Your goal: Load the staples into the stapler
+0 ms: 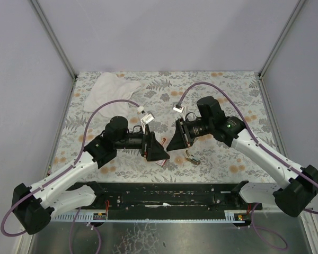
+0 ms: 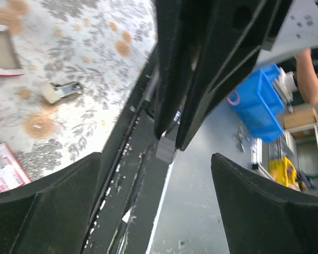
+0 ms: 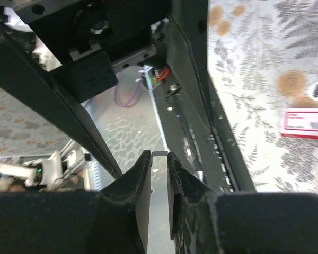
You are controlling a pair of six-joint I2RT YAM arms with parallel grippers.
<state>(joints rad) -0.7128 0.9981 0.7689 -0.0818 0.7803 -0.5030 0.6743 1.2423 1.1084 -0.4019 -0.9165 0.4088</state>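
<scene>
**Item 1: left pincer** (image 2: 156,174). The jaws are spread wide with nothing between them. It is raised off the surface (image 1: 228,90), nose to nose with the right pincer.

**Item 2: right pincer** (image 3: 159,164). The fingers are drawn to a narrow slit. A thin pale sliver crosses the gap at their tips (possibly a staple strip, but too small to say), so I cannot tell whether anything is gripped.

**Item 3: staples, red box** (image 3: 306,123). It lies flat on the surface, label up, below and off to one side of the right pincer. Neither pincer touches it.

**Item 4: stapler** (image 2: 63,91). It lies on the surface below both pincers, near the red box but apart from it, and is not held. Whether its magazine is open cannot be made out.

**Step in hand (judged):** a mid-air handover of a strip between the pincers. Loading proper has not yet begun.

**Next move calls for:**
- The right pincer needs a sure hold on the strip.
- The free left pincer should stay up and close on the strip.
- The strip must then be lined up carefully with the stapler's channel, since a thin strip would tolerate little skew.
</scene>
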